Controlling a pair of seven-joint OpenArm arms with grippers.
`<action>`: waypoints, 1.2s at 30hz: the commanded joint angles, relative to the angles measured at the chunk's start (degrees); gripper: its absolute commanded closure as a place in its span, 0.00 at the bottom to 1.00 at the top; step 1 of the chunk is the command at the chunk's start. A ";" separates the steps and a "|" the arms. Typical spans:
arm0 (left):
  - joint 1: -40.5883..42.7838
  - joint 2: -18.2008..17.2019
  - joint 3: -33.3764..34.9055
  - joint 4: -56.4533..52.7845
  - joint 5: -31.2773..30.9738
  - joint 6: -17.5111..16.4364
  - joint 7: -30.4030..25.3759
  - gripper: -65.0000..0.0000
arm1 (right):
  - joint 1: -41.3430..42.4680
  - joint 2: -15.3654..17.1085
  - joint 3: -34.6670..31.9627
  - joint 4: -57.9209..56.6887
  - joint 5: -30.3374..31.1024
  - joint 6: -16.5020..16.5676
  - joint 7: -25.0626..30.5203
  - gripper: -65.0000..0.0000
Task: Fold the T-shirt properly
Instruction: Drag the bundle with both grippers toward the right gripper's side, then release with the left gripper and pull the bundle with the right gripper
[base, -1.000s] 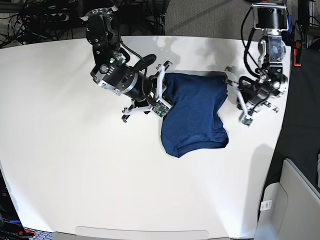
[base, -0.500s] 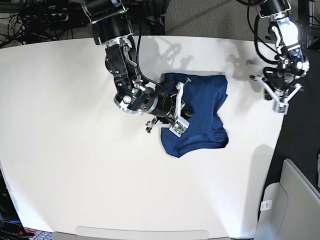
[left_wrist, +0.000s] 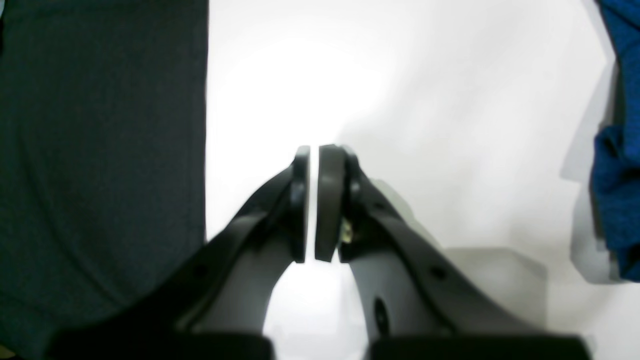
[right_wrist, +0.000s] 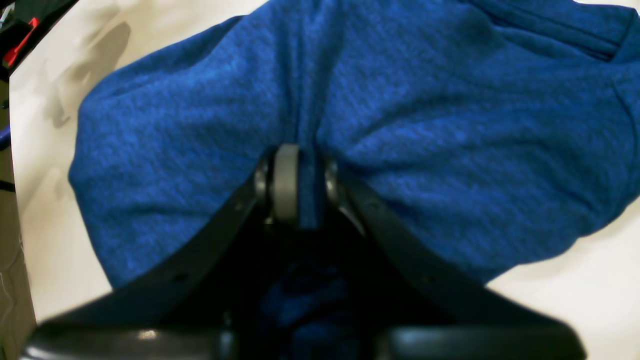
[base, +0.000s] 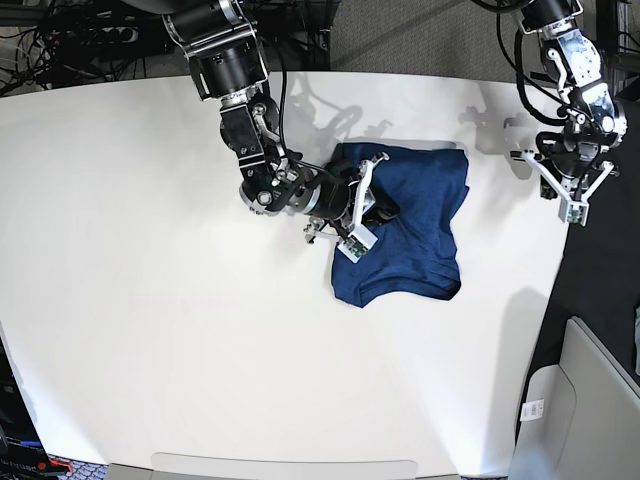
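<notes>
Since a second earlier, both arms had shifted: right onto the cloth, left away to the edge.

Dark navy-blue knit T-shirt (base: 405, 225) lay bunched mid white counter (base: 150, 300); right fingers (right_wrist: 287, 182) pressed on a ridge, probably to drag a fold, while left fingers (left_wrist: 300, 200) were pressed together, empty.

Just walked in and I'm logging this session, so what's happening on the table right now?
A two-armed robot is folding a dark blue T-shirt on a white table. The right gripper is shut on nothing near the middle of the bunched shirt, its fingers pressed into the cloth. The left gripper is shut on nothing, off to the side near the table's edge, clear of the shirt. The shirt lies in a rumpled, roughly folded bundle, not yet neat.
</notes>
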 joint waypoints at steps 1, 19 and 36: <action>-0.53 -0.97 -0.27 1.14 -0.42 0.26 -0.78 0.98 | -0.46 0.56 -0.21 -0.22 -2.51 0.34 -4.33 0.93; 0.62 -0.88 -0.09 1.14 -0.42 0.26 -0.78 0.98 | -1.08 5.39 12.45 4.88 -2.69 0.34 -4.85 0.93; 0.35 1.93 0.00 0.96 -0.42 0.26 -0.78 0.98 | -5.03 -0.49 11.92 25.36 3.02 0.34 -18.92 0.93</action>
